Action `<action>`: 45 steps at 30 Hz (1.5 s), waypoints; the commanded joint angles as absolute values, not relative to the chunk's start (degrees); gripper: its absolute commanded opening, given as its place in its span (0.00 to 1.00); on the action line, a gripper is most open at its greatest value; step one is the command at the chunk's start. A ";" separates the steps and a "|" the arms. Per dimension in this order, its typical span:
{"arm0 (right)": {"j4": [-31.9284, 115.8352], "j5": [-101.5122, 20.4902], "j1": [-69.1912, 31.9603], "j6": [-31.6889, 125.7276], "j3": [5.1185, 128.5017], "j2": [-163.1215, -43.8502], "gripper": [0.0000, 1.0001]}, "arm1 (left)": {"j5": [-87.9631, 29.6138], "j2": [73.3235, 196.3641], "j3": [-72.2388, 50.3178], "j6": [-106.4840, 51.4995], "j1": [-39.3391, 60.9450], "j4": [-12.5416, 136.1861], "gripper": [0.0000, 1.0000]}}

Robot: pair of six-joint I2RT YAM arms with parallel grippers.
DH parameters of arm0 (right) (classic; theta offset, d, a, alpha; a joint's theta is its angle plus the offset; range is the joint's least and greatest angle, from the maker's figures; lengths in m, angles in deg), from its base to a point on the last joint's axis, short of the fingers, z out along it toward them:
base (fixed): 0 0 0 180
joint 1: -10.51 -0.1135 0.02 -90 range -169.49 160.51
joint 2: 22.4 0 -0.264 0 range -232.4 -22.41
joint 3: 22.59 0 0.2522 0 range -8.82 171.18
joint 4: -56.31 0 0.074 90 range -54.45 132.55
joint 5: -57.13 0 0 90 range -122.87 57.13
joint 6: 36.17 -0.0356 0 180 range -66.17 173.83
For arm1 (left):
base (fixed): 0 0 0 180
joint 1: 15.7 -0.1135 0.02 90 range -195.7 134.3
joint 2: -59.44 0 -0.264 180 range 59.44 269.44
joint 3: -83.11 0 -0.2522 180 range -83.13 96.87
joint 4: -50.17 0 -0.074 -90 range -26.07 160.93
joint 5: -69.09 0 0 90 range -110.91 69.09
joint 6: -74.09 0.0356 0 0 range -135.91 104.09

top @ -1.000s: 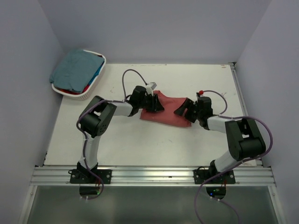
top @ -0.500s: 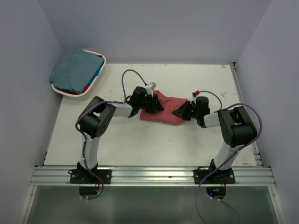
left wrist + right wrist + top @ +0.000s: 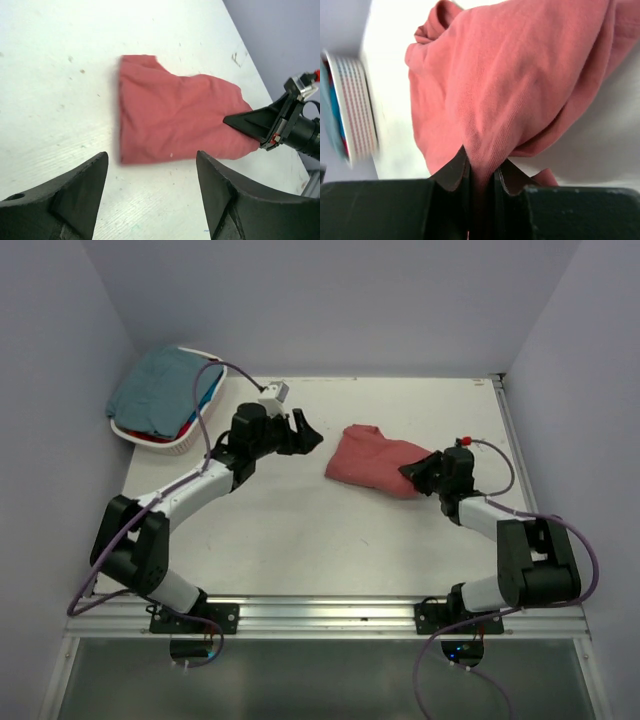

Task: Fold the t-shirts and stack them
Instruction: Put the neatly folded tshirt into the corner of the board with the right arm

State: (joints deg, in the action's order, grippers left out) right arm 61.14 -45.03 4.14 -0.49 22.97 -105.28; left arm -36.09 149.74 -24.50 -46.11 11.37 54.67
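A brick-red t-shirt (image 3: 372, 460) lies folded and bunched on the white table, right of centre. My right gripper (image 3: 418, 470) is shut on its right edge, and the right wrist view shows cloth (image 3: 510, 85) pinched between the jaws of that gripper (image 3: 481, 167). My left gripper (image 3: 308, 434) stands open and empty to the left of the shirt, apart from it; in the left wrist view the red t-shirt (image 3: 175, 117) lies beyond the tips of this gripper (image 3: 152, 162). A teal t-shirt (image 3: 160, 388) tops a pile with blue and red cloth at its edge in the basket.
The white oval basket (image 3: 190, 440) stands at the table's far left corner, its rim (image 3: 357, 100) also in the right wrist view. A metal rail (image 3: 320, 615) runs along the near edge. Grey walls close in the table on three sides.
My left gripper let go of the red t-shirt, opened, and drew back to the left. My right gripper shut on the shirt's right edge and pulled it rightward.
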 commanded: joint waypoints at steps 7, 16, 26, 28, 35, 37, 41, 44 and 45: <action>55.47 -10.92 12.70 -17.09 22.11 -97.38 0.00 | -32.87 137.67 -32.85 -45.09 8.74 59.27 0.75; 56.60 -8.70 21.05 -14.99 31.23 -104.75 0.00 | -31.55 132.57 -35.58 -44.30 8.65 63.48 0.75; 59.86 -17.04 27.56 -13.49 52.68 -121.16 0.00 | -31.81 131.51 -35.41 -43.95 8.56 63.75 0.72; 60.21 -20.03 28.44 -13.93 57.50 -124.52 0.00 | -31.55 131.60 -34.97 -43.60 8.56 65.84 0.72; 59.69 -27.77 29.76 -15.43 68.08 -138.68 0.00 | -30.58 131.77 -33.82 -43.25 8.56 67.35 0.72; 59.08 -28.91 29.67 -15.77 67.82 -140.17 0.00 | -30.58 131.95 -33.82 -43.51 8.56 67.09 0.71; 56.70 -29.36 29.76 -16.39 68.43 -142.11 0.00 | -31.19 133.35 -33.21 -43.60 8.56 67.09 0.71; 56.70 -28.48 29.76 -15.51 68.96 -142.38 0.00 | -31.29 133.44 -33.03 -43.51 8.56 67.27 0.71; 56.70 -27.69 29.76 -15.25 69.05 -142.38 0.00 | -31.28 133.53 -33.03 -43.51 8.56 67.27 0.71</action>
